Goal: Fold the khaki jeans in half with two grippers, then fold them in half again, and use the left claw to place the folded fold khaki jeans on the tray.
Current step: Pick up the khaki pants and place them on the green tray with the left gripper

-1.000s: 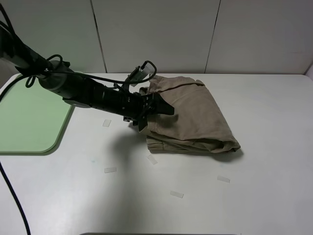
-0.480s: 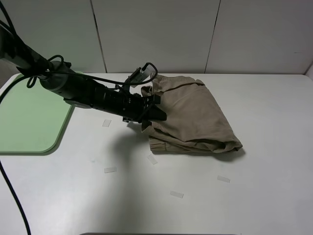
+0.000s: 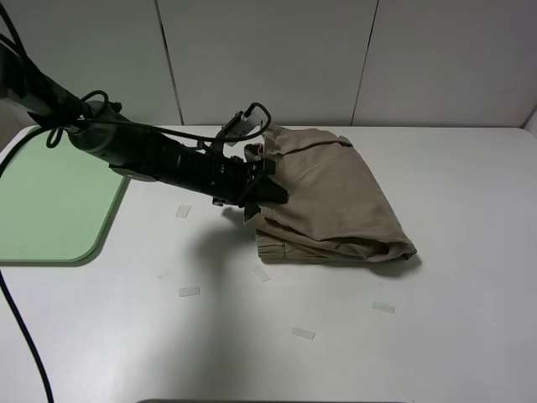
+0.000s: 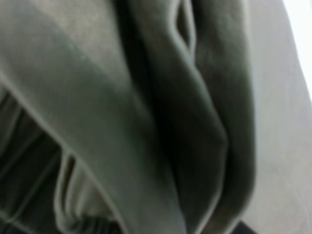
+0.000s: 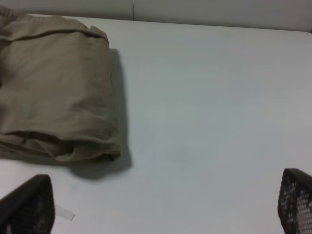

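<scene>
The khaki jeans (image 3: 331, 197) lie folded into a thick bundle at the middle of the white table. My left gripper (image 3: 267, 190) reaches in from the left and is shut on the bundle's left edge, which is bunched and slightly raised. Blurred folds of the khaki jeans (image 4: 146, 117) fill the left wrist view. The mint-green tray (image 3: 50, 201) lies at the far left, behind the left arm. My right gripper (image 5: 161, 209) stands open over bare table, apart from the khaki jeans (image 5: 53, 92); only its fingertips (image 5: 27, 207) show. The right arm is outside the exterior view.
Several small strips of clear tape lie on the table, among them one (image 3: 183, 211) under the left arm, one (image 3: 303, 333) toward the front and one (image 3: 383, 307) at the front right. A panelled wall (image 3: 268, 59) closes off the back.
The left gripper's jaws, open a second ago, have shut on the jeans' left edge. That edge has bunched up and risen a little.
</scene>
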Robot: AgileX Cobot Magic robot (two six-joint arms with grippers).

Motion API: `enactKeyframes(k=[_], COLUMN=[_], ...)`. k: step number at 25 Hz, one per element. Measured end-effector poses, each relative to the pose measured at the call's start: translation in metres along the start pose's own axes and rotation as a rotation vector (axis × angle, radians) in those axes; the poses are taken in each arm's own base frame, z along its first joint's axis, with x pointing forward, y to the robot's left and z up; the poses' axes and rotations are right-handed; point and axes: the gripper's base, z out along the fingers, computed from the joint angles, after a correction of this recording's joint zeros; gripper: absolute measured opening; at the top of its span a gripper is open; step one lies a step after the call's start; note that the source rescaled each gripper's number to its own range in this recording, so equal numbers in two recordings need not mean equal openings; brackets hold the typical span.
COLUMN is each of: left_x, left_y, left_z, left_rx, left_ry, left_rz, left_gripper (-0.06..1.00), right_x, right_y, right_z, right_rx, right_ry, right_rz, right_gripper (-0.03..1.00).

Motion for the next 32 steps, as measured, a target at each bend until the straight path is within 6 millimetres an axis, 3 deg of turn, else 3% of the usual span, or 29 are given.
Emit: enactKeyframes(k=[16, 25, 32], left_x=[-0.046, -0.068, -0.07], left_y=[-0.017, -0.037, -0.03], left_z=[-0.027, -0.073, -0.112], left_rx=[-0.087, -0.321, -0.504], left_ry=[0.29, 0.432, 0.552], left_rz=[0.119, 0.265, 0.302], left_gripper=[0.0, 0.0, 0.0], right_x=[0.0, 0.0, 0.0], right_y=[0.0, 0.0, 0.0], right_z=[0.0, 0.0, 0.0], right_rx=[-0.002, -0.003, -0.003], right_ry=[0.0, 0.0, 0.0], right_rz=[0.001, 0.002, 0.002], right_gripper=[1.0, 1.0, 1.0])
